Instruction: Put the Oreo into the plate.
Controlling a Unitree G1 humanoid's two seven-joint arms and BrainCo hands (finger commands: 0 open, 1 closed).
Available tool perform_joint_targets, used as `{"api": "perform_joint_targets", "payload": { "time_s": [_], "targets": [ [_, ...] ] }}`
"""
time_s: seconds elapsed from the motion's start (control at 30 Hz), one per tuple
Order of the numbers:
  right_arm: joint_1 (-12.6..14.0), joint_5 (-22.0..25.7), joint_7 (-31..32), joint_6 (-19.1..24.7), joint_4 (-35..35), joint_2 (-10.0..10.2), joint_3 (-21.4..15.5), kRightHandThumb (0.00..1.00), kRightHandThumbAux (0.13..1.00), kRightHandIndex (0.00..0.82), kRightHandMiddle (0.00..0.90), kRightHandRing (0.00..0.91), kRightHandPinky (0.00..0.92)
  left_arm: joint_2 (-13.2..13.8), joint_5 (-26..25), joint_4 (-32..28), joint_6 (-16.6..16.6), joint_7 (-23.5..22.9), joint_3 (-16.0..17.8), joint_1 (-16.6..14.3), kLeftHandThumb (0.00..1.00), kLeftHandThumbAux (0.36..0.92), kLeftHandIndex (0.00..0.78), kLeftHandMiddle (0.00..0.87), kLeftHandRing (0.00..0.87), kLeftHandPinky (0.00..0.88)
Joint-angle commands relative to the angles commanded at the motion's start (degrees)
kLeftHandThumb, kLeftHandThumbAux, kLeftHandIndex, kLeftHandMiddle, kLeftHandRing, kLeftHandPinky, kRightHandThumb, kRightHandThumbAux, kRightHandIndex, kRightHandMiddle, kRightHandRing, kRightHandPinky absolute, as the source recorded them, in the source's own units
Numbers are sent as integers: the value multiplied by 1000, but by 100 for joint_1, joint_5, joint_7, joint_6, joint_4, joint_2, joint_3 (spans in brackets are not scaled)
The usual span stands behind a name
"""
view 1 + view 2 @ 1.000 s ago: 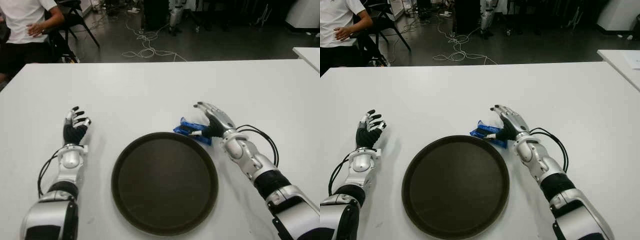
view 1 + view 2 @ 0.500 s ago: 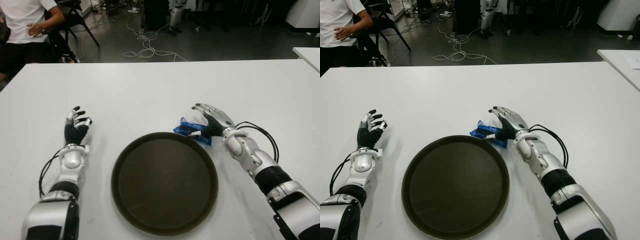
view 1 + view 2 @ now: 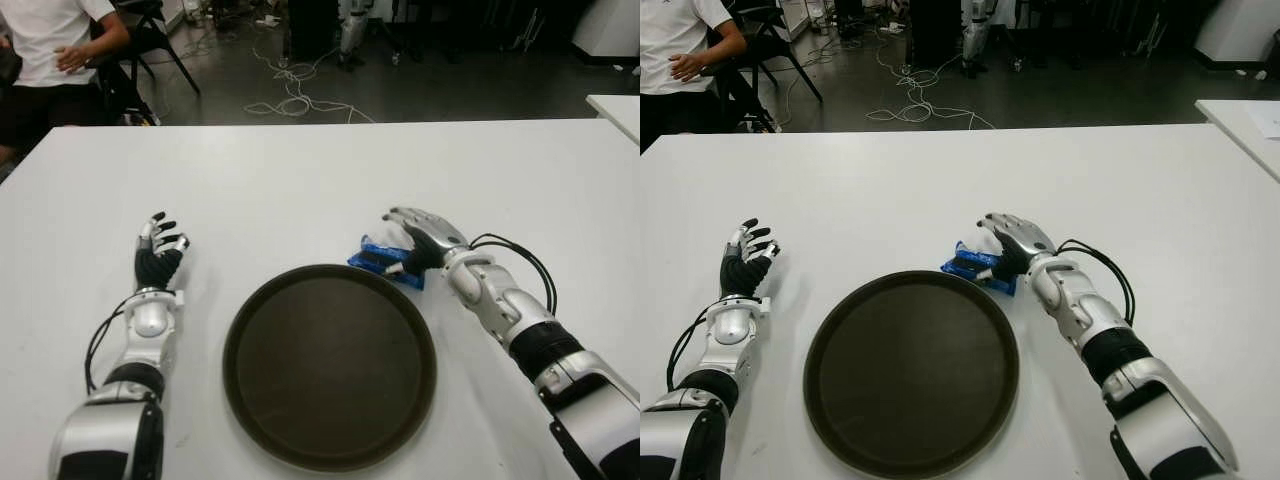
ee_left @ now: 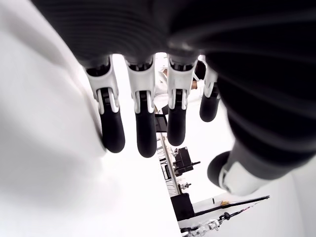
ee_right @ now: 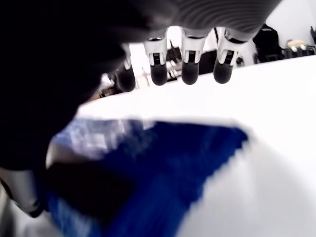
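1. The blue Oreo packet (image 3: 385,262) lies on the white table (image 3: 300,180), just off the plate's rim at about 1 o'clock from the plate's centre, outside the plate.
2. The dark round plate (image 3: 329,365) sits near the table's front edge, between the two arms, and nothing is in it.
3. The right hand (image 3: 420,238) is right over the packet's far end, palm down, at roughly 1 to 2 o'clock from the plate's centre.
4. In the right wrist view the fingers (image 5: 189,69) reach out straight past the blue wrapper (image 5: 148,173), spread and not curled around it; the thumb side presses close to the packet, but no closed grasp shows.
5. So the packet is under the open hand, touching or nearly touching it, and lying on the table.
6. The left hand (image 3: 156,256) shows at about 9 to 10 o'clock from the plate, well apart from it, fingers pointing away from the robot.
7. Its wrist view gives loosely extended fingers (image 4: 143,128) with nothing between them.
8. At 11 o'clock beyond the table, a person (image 3: 55,55) in a white shirt sits by a chair; cables (image 3: 295,95) trail across the dark floor.
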Motion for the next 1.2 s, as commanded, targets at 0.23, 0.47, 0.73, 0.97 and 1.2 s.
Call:
{"api": "perform_joint_targets", "payload": {
  "time_s": [0.23, 0.47, 0.73, 0.97, 1.2],
  "targets": [
    [-45, -24, 23, -10, 66, -3, 51, 0, 641, 0, 0, 0, 0, 5, 22, -8, -6, 11, -19, 4, 287, 631, 144, 225, 260, 308],
    [-46, -52, 3, 22, 58, 14, 48, 0, 639, 0, 0, 0, 0, 10, 41, -26, -50, 18, -35, 12, 283, 628, 152, 235, 268, 314],
    [-30, -70, -21, 121, 19, 33, 32, 0, 650, 0, 0, 0, 0, 12, 39, -37, -73, 19, -44, 25, 304, 643, 158, 244, 275, 310],
    [-41, -68, 55, 193, 31, 30, 44, 0, 646, 0, 0, 0, 0, 17, 45, -49, -62, 26, -50, 28, 310, 655, 154, 239, 271, 311],
    [-15, -46, 41, 175, 4, 15, 21, 0, 644, 0, 0, 0, 0, 4, 47, -72, -72, 47, -53, 35, 296, 656, 157, 240, 270, 299]
  ]
}}
